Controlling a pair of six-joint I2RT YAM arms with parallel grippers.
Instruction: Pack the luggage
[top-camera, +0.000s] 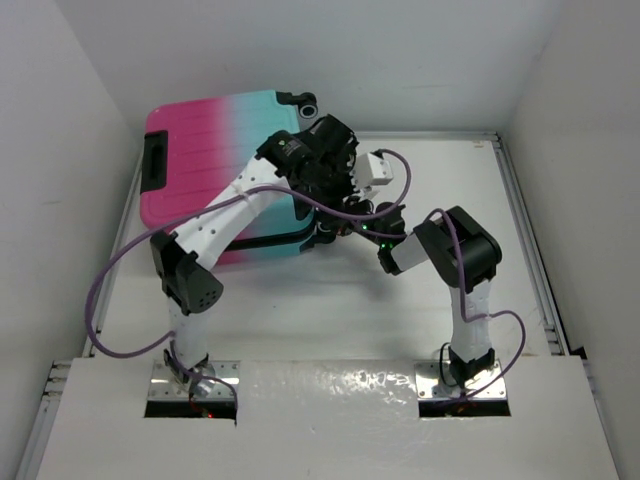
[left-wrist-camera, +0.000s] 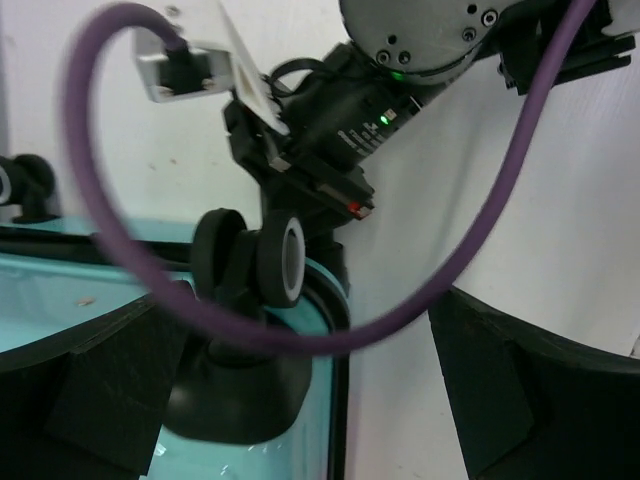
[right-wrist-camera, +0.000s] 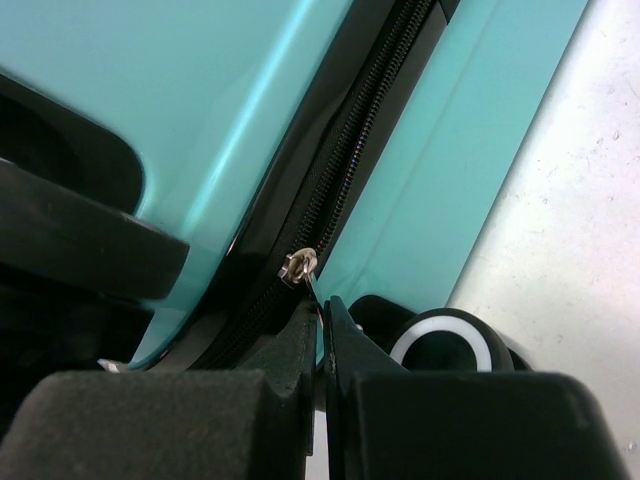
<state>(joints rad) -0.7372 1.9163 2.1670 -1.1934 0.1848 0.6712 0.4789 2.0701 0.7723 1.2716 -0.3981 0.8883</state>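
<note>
- Here, the right gripper (right-wrist-camera: 322, 338) is pinching the metal zipper pull (right-wrist-camera: 300, 267) on the ribbed pink-to-teal luggage (top-camera: 200, 170).
- The left gripper (left-wrist-camera: 310, 400) is hovering spread above a black wheel (left-wrist-camera: 272, 262).

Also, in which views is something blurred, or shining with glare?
Top external: sharp, with glare on the glossy white board at the arm bases. Left wrist: the purple cable is soft, the black suitcase wheel sharper. Right wrist: the silvery zipper pull is crisp, the right gripper holding it blurred.
</note>
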